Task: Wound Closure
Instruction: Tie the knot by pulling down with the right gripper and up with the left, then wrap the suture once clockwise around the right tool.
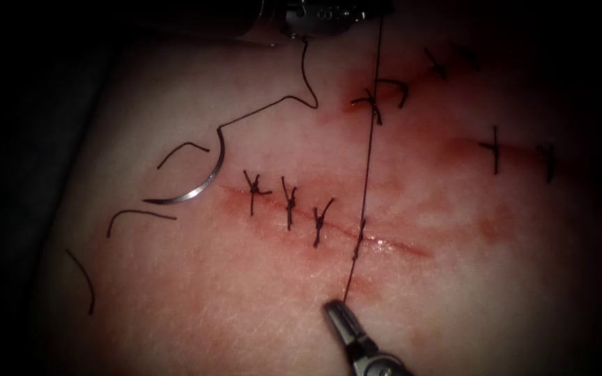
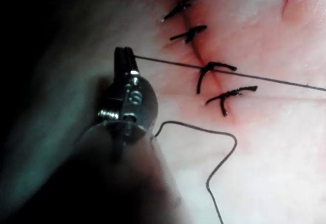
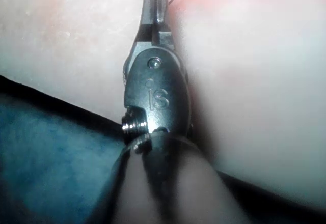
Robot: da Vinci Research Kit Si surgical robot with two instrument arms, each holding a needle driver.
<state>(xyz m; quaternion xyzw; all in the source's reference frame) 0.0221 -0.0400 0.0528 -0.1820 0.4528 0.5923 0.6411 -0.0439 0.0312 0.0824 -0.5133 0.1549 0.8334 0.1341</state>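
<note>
We saw the right tool (image 1: 336,310) entering from below the cut (image 1: 384,244), its jaws closed on the thread (image 1: 368,139) at the tip; the right wrist view confirmed this grip (image 3: 155,2). From there the thread ran taut up across the cut, through a knot (image 1: 359,240) on the wound line, to the left tool (image 1: 315,14) at the upper edge of the tissue (image 1: 245,306). In the left wrist view, the left tool's (image 2: 124,56) jaws were likewise closed on the taut thread (image 2: 254,77). The needle (image 1: 193,184) lay free on the tissue surface, left of the cut and held by neither tool, with slack thread curling from its upper end. Three tied stitches (image 1: 289,202) sat left of the knot. Cut ends of thread (image 1: 137,216) lay near the needle, and red fluid (image 1: 468,150) stained the tissue.
</note>
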